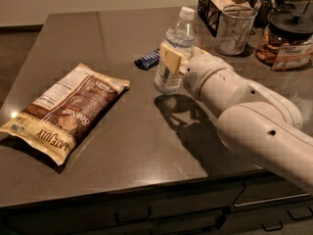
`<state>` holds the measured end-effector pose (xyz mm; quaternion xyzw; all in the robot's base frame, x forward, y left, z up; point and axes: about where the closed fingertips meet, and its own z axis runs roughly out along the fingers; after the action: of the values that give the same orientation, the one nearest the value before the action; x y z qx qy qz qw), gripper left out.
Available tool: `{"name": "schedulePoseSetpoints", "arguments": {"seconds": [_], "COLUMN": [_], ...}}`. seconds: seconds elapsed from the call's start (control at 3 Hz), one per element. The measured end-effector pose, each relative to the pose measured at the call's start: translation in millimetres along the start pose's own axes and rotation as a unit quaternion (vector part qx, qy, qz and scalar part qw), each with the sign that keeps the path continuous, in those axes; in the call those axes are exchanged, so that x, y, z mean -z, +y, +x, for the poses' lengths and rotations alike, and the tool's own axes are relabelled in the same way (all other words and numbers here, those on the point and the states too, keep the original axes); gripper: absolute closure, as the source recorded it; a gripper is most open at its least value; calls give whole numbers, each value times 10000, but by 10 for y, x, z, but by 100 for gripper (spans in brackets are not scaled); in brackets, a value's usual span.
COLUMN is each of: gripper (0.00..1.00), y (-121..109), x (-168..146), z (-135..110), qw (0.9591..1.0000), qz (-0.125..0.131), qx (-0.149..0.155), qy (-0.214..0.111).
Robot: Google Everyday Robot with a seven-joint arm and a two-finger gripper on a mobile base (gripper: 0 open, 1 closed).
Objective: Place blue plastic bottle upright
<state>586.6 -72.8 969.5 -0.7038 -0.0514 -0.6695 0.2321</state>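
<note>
The blue plastic bottle (174, 48) is a small clear water bottle with a white cap. It stands nearly upright, leaning slightly right, a little above the dark counter (98, 33) or just touching it, near the middle. My gripper (177, 58) reaches in from the right on a white arm and is shut on the bottle's middle. One tan finger pad (170, 58) lies across the front of the bottle.
A brown chip bag (66, 113) lies flat at the left. A small dark blue snack bar wrapper (147, 59) lies just behind and left of the bottle. A black wire basket (215, 6), a metal mesh cup (234, 29) and a jar (288, 40) stand at the back right.
</note>
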Motion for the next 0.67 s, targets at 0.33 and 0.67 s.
{"name": "schedulePoseSetpoints", "arguments": {"seconds": [0.33,0.67], "gripper": [100,100], "y": [-17,-50], "x": [17,27], "z": [-53,-104], "qw": [9995,9982], "qz": [105,219], "qx": [261,535], "qy": [125,169]}}
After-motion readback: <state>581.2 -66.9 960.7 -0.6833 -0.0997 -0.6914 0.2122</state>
